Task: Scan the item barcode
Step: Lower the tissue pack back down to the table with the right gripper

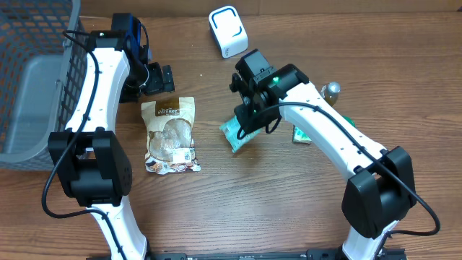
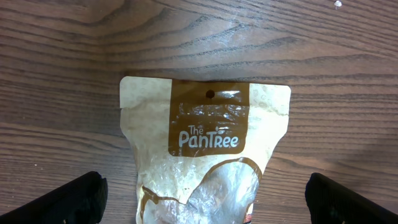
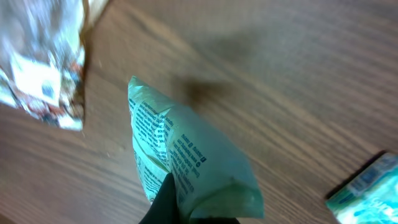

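A wooden table [image 1: 289, 209] is seen from above, with two white robot arms reaching in from the near edge. The right gripper [image 1: 250, 110] is pressed together on a green packet [image 1: 240, 133], pinching it near one end. The packet hangs tilted and appears to be lifted just off the wood, near the middle of the table. A white scanner [image 1: 227, 32] stands beyond it, toward the far edge and apart from the packet. The left gripper [image 1: 157, 78] is spread wide and holds nothing. It hovers over the top of a tan snack pouch [image 1: 171, 135] that lies flat on the table. A grey basket [image 1: 29, 87] sits at the far left.

Several things could go wrong from here. The grip takes only a narrow part of a soft packet, so the packet may sag, swing or slip out on the way to the scanner. The wrist view shows small print on the packet but no barcode, so the barcode's side cannot be told. It may end up facing away from the scanner. A crumpled wrapper could also crease the code and spoil the read. A second green packet [image 1: 302, 135] and a small jar [image 1: 331, 90] lie close beside the right forearm, and a wide sweep could knock them. The left arm waits close to the left of the path to the scanner, so a careless swing could bring the two arms together.
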Robot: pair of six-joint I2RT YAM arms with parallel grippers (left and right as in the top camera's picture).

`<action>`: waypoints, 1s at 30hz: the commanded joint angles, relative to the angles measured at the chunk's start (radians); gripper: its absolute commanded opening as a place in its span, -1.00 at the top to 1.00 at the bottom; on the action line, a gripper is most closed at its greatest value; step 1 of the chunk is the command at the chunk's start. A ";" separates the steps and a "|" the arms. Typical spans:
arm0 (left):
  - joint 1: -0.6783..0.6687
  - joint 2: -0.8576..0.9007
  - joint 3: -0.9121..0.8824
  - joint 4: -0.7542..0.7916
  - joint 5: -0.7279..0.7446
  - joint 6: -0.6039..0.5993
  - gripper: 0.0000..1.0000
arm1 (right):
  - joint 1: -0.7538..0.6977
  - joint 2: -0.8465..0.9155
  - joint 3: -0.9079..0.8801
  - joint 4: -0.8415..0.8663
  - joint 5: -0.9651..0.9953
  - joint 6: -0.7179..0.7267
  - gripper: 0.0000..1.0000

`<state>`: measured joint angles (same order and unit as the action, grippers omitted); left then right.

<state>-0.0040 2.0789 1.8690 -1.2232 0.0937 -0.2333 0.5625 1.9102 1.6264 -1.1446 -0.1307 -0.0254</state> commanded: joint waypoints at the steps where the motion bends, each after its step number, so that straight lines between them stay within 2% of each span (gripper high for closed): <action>1: 0.004 -0.026 0.017 0.001 0.007 0.001 -0.99 | -0.008 -0.018 -0.042 0.005 -0.028 -0.086 0.93; 7: 0.004 -0.026 0.017 0.001 0.007 0.001 -0.99 | -0.008 -0.018 -0.126 0.062 -0.016 -0.132 0.93; 12: 0.004 -0.026 0.017 0.001 0.007 0.001 -0.99 | -0.008 -0.018 -0.192 0.150 0.109 -0.141 0.92; 14: 0.004 -0.026 0.017 0.001 0.007 0.001 -0.99 | -0.008 -0.017 -0.217 0.197 0.158 -0.140 0.71; 15: 0.004 -0.026 0.017 0.001 0.007 0.001 -1.00 | -0.008 -0.018 -0.224 0.214 0.171 -0.141 0.36; 16: 0.004 -0.026 0.017 0.001 0.007 0.001 -0.99 | -0.008 -0.017 -0.230 0.231 0.182 -0.140 0.11; 19: 0.004 -0.026 0.017 0.001 0.007 0.001 -0.99 | -0.008 -0.017 -0.234 0.270 0.186 -0.140 -0.35; 22: 0.004 -0.026 0.017 0.001 0.007 0.001 -1.00 | -0.008 -0.017 -0.234 0.330 0.185 -0.098 -0.41; 25: 0.004 -0.026 0.017 0.001 0.007 0.001 -0.99 | -0.008 -0.017 -0.234 0.407 0.159 0.075 -0.37; 27: 0.004 -0.026 0.017 0.001 0.007 0.001 -0.99 | -0.006 -0.017 -0.234 0.426 0.111 0.207 -0.29; 29: 0.004 -0.026 0.017 0.001 0.007 0.001 -0.99 | -0.003 -0.017 -0.234 0.428 0.064 0.367 -0.11; 30: 0.004 -0.026 0.017 0.001 0.007 0.001 -0.99 | -0.001 -0.017 -0.234 0.427 0.055 0.441 0.07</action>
<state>-0.0040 2.0789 1.8690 -1.2232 0.0937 -0.2333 0.5579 1.9102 1.3964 -0.7216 -0.0128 0.1246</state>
